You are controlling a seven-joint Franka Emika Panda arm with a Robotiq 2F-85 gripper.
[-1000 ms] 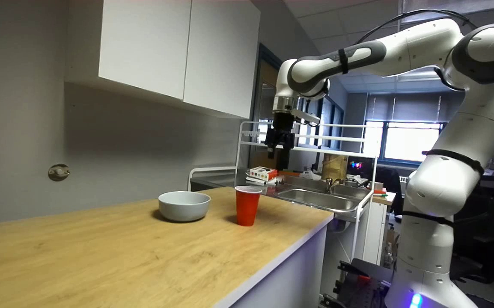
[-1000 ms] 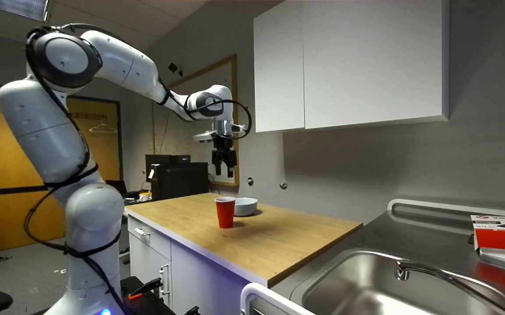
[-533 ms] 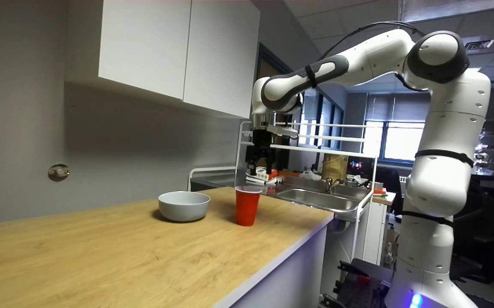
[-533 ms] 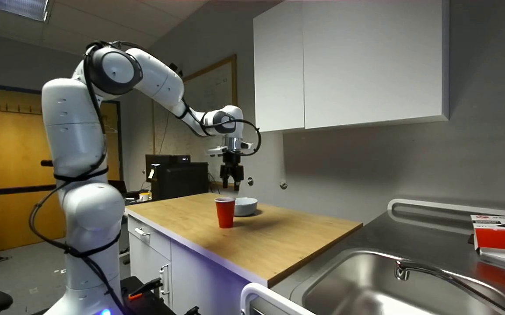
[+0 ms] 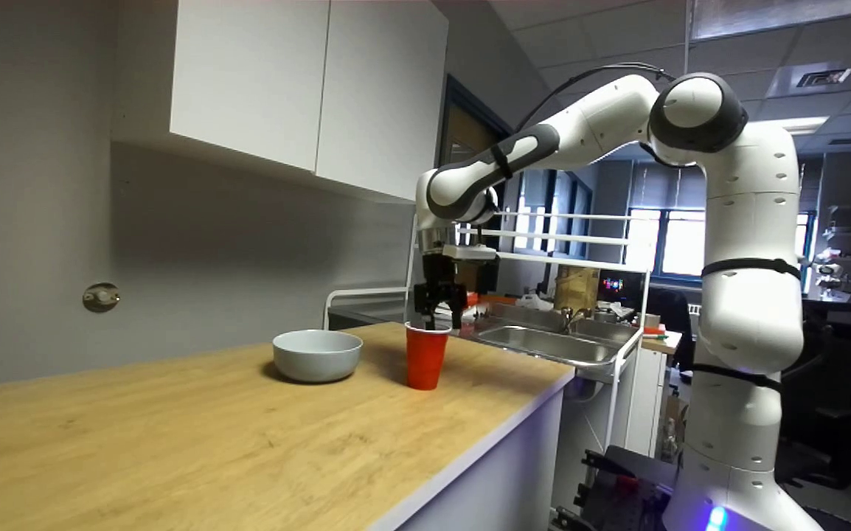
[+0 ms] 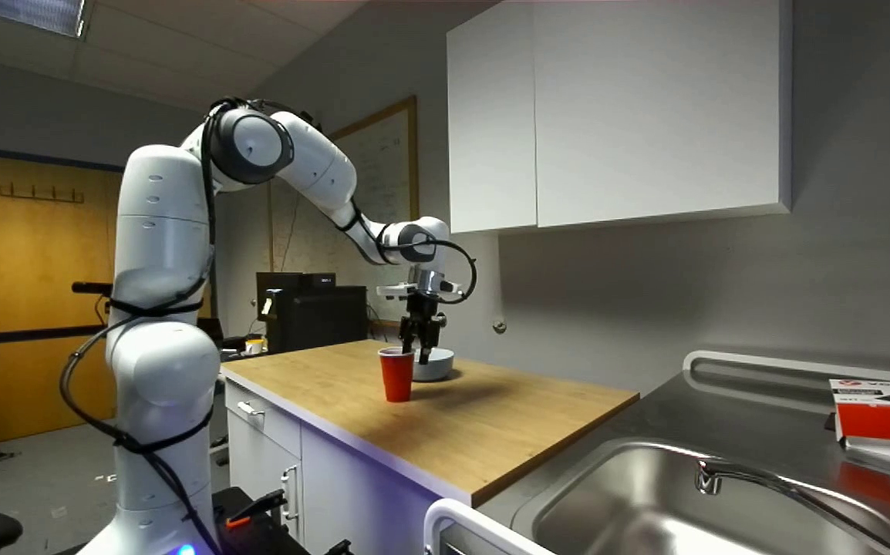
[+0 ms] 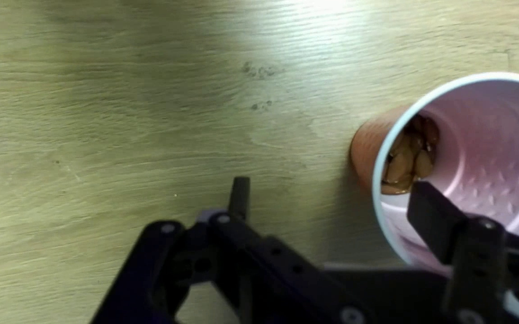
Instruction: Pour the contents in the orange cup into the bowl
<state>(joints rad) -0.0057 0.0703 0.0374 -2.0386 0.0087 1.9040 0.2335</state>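
Observation:
The orange cup stands upright on the wooden counter in both exterior views [image 5: 425, 361] [image 6: 396, 378]. The wrist view looks into the cup [image 7: 493, 153] at the right; brown nut-like pieces [image 7: 403, 157] lie at its bottom. The light grey bowl [image 5: 316, 359] sits close beside the cup and is partly hidden behind it in an exterior view [image 6: 437, 367]. I do not make it out in the wrist view. My gripper [image 5: 444, 325] [image 6: 416, 355] is open and empty at rim height. In the wrist view [image 7: 330, 191], one finger overlaps the cup's mouth and the other is left of the cup over wood.
A white wall cabinet [image 5: 307, 88] hangs above the wooden counter [image 5: 234, 420]. A steel sink [image 6: 630, 493] with a faucet [image 6: 769, 486] adjoins the counter. A white rail frame [image 5: 632, 324] stands by the sink. A red and white box [image 6: 884, 412] lies beyond it.
The arm has swung forward over the counter and lowered, bringing my open gripper from well above down to the cup's rim. The cup and the bowl have not moved.

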